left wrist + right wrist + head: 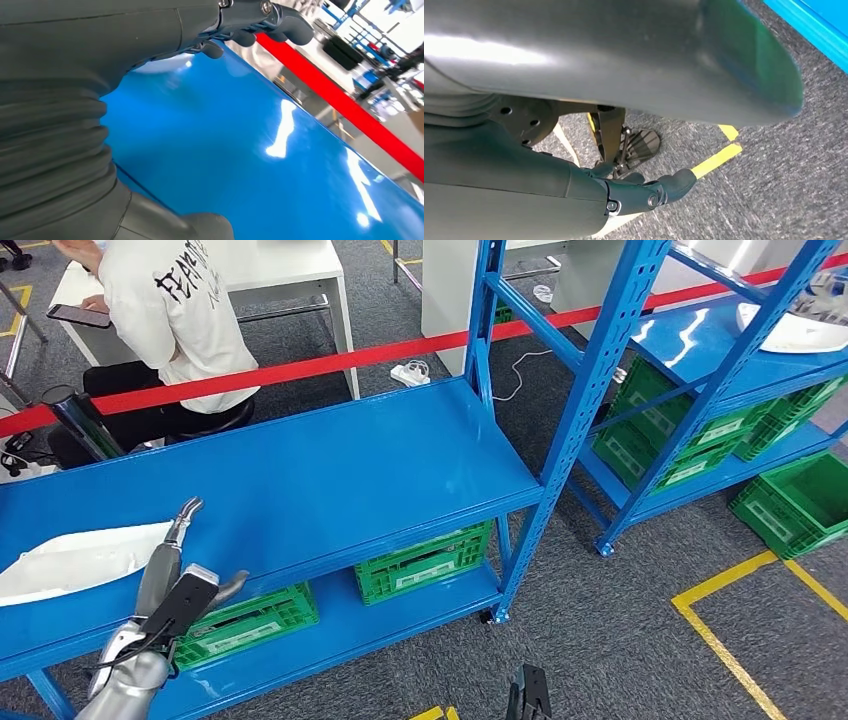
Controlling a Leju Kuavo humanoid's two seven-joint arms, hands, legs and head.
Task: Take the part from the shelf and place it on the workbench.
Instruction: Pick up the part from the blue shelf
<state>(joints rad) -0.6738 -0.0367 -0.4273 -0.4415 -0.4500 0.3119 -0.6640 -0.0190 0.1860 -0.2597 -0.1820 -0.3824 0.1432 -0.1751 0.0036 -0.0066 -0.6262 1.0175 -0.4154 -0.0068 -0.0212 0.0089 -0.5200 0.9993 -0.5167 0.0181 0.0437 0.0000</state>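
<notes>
The white part (75, 560) lies flat at the left end of the blue shelf (330, 470), near its front edge; the left hand (180, 575) hovers just beside it (fingers spread, holding nothing); the right hand (644, 192) hangs over grey carpet (784, 185), fingers curled, empty.

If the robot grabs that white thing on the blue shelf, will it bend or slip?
The white part looks thin and flat, so it may flex a little. It and the blue shelf look glossy, so it could slide. The left hand hovers beside it, holding nothing.
</notes>
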